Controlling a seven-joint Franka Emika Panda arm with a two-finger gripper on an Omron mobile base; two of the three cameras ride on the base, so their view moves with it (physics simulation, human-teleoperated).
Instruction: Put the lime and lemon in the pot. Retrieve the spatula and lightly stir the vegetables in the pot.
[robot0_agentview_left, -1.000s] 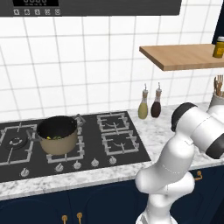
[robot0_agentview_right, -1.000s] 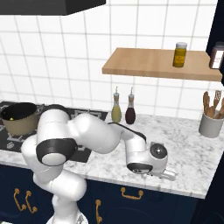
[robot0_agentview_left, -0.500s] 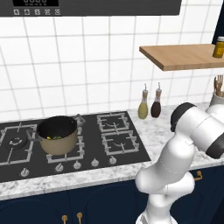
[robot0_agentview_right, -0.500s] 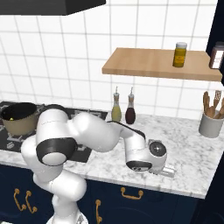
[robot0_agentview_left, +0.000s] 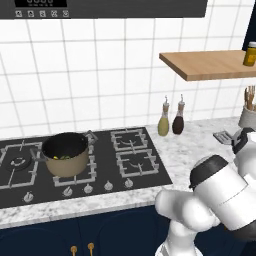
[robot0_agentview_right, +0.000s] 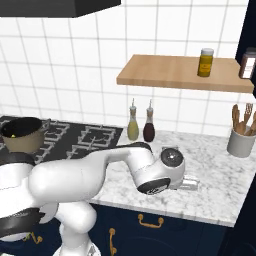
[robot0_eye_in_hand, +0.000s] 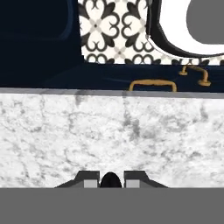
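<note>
My claw (robot0_eye_in_hand: 111, 180) sits over the marbled desk (robot0_eye_in_hand: 109, 135), its two fingertips (robot0_eye_in_hand: 89, 180) drawn in tight on a thin black bar between them, which I take to be the handle of the spatula (robot0_agentview_left: 224, 137). From the left base camera, the spatula's grey slotted head is held up above the desk, just in front of the white utensil crock (robot0_agentview_left: 247, 117) and to the right of the two bottles (robot0_agentview_left: 170, 121). In the right base view the hand (robot0_agentview_right: 165, 171) is raised above the desk, in front of those same bottles (robot0_agentview_right: 140, 127); the grip itself is hidden behind the wrist there.

The pot (robot0_agentview_left: 65, 153) stands on the black stove (robot0_agentview_left: 75, 162), well to the left of the bottles, on a front burner. Inside it I can make out small green and yellow pieces, the vegetables (robot0_agentview_left: 63, 157), though lime and lemon are too small to tell apart. A wooden shelf (robot0_agentview_right: 180, 73) hangs on the tiled wall above the bottles, carrying a yellow jar (robot0_agentview_right: 205, 62).
</note>
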